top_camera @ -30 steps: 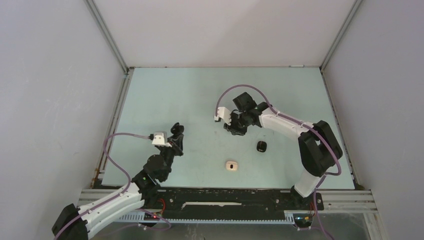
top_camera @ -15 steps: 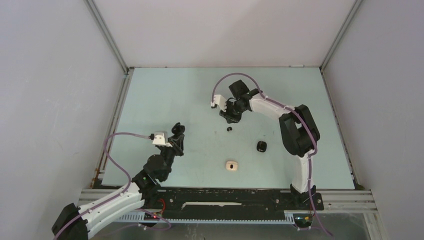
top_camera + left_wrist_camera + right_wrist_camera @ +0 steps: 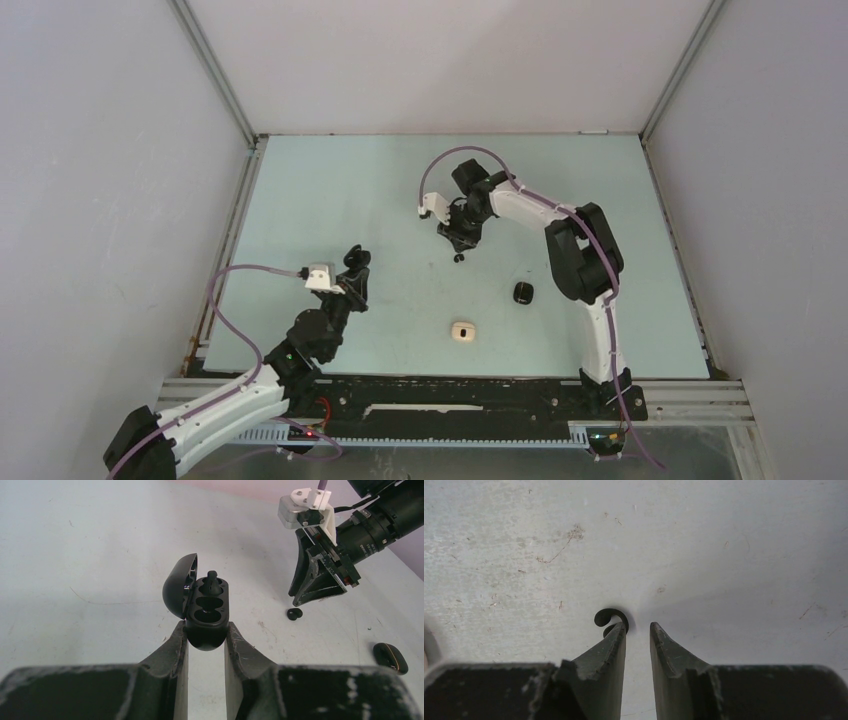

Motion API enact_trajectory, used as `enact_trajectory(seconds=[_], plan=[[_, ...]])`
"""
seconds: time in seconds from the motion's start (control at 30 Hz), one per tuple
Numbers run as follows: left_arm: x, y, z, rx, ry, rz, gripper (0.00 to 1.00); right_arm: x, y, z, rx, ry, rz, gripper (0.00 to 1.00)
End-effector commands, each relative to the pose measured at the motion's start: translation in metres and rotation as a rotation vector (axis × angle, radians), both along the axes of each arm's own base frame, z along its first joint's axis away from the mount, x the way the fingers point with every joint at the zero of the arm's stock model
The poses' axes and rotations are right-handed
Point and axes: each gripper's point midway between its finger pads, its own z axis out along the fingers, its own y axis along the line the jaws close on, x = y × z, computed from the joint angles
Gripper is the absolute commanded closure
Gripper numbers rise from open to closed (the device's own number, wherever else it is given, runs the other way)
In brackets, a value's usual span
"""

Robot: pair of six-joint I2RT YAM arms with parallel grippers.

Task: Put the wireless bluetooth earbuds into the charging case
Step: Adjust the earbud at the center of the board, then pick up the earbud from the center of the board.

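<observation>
My left gripper [image 3: 205, 626] is shut on the lower end of an open black charging case [image 3: 206, 607], lid [image 3: 176, 586] swung to the left. One black earbud [image 3: 212, 576] sits in the far socket, and the near socket is bare. In the top view this gripper [image 3: 353, 272] is at the table's left. My right gripper [image 3: 638, 626] hovers open just above the table with a narrow gap and nothing between its fingers. A second black earbud [image 3: 605, 615] lies on the table outside the left fingertip [image 3: 620, 632]. In the top view that earbud [image 3: 458, 258] lies just below the right gripper [image 3: 460, 243].
A closed black case [image 3: 523, 292] and a cream case [image 3: 462, 331] lie on the pale table [image 3: 330, 190] nearer the arm bases. From the left wrist, the right gripper [image 3: 312, 592], loose earbud [image 3: 294, 613] and black case [image 3: 390, 658] show at right. Grey walls surround the table.
The right arm swung left and toward the far side, uncovering the black earbud on the table, then dipped slightly over it. The left arm and its case have not moved.
</observation>
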Motion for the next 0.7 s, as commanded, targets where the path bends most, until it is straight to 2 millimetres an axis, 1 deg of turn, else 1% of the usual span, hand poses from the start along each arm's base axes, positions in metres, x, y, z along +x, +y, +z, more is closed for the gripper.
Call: enact_trajectory(seconds=[0.0, 0.23, 0.47, 0.6, 0.67], plan=[[-0.002, 0.004, -0.017, 0.015, 0.011, -0.002, 1.00, 0.001, 0.005, 0.005, -0.016, -0.004, 0.038, 0.72], [-0.002, 0.004, -0.017, 0.021, 0.013, 0.000, 1.00, -0.013, 0.001, -0.005, -0.061, 0.042, 0.087, 0.71], [-0.001, 0.002, -0.018, 0.027, 0.017, -0.005, 1.00, -0.022, 0.000, -0.005, -0.062, 0.072, 0.110, 0.71], [-0.001, 0.002, -0.018, 0.028, 0.019, -0.006, 1.00, -0.023, 0.000, -0.005, -0.057, 0.080, 0.112, 0.74], [-0.001, 0.002, -0.019, 0.029, 0.020, -0.006, 1.00, -0.023, 0.000, -0.004, -0.054, 0.083, 0.113, 0.77]])
